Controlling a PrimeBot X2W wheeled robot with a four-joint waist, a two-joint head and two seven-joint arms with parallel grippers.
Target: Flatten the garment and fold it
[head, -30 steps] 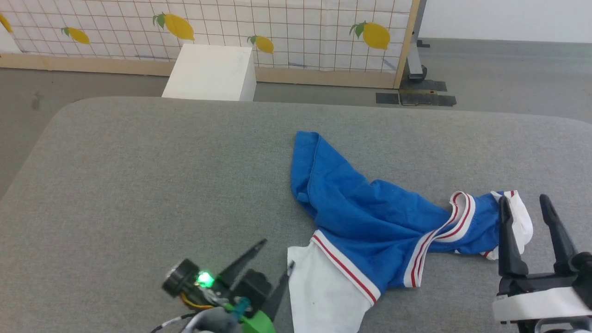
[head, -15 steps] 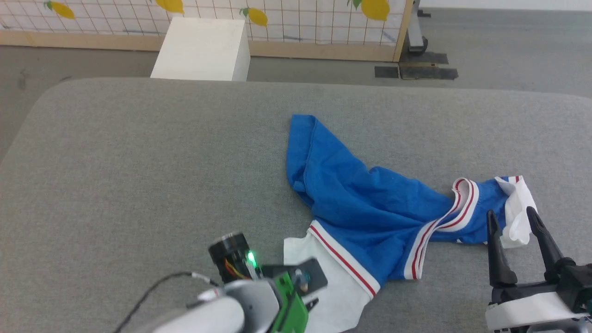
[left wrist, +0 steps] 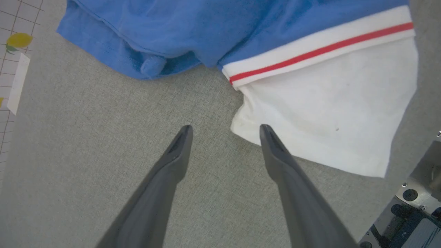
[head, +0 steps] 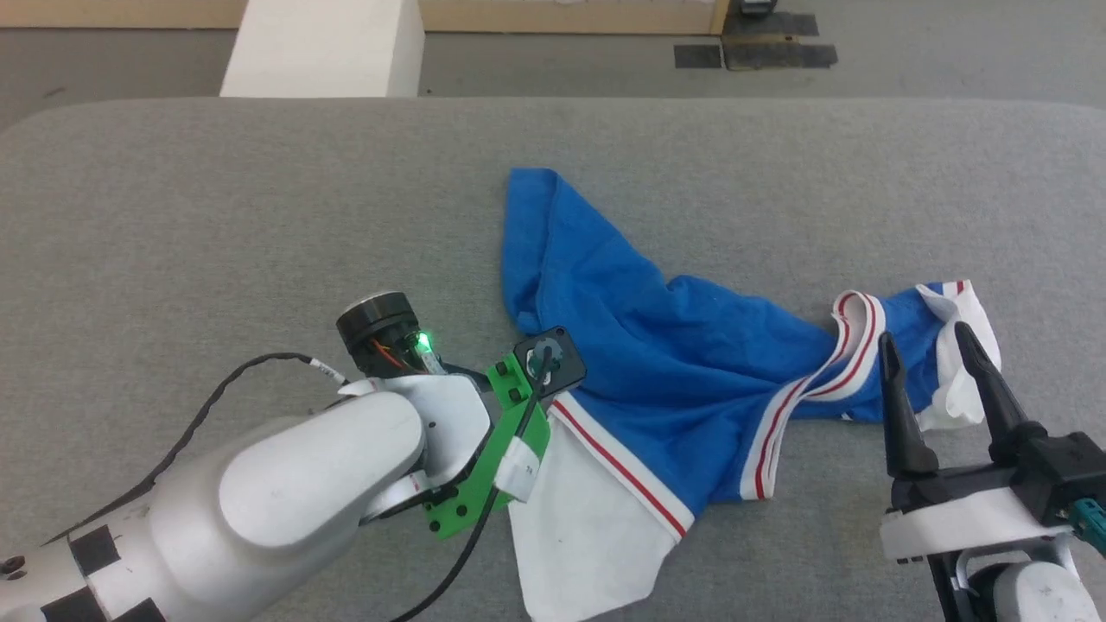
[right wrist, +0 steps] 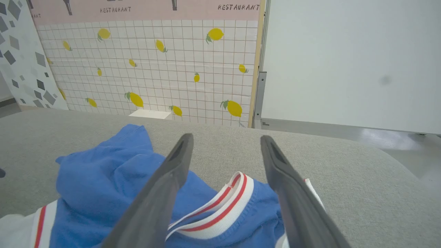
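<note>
The garment, a royal-blue shirt with white sleeves and red-and-white trim, lies crumpled on the grey table. My left forearm reaches in from the lower left, its wrist turned down over the near white sleeve. In the left wrist view the left gripper is open just above the table, one fingertip at the edge of the white sleeve. My right gripper is open, fingers pointing level forward over the striped collar and the far white sleeve. The right gripper holds nothing above the garment.
A white box stands on the floor beyond the table's far edge. Black plates lie on the floor to the far right. A lemon-patterned screen stands behind the table. The table's left half is bare grey cloth.
The head camera has tilted down. My left arm has swung forward and turned its wrist downward beside the near white sleeve. The right gripper stays open by the collar.
</note>
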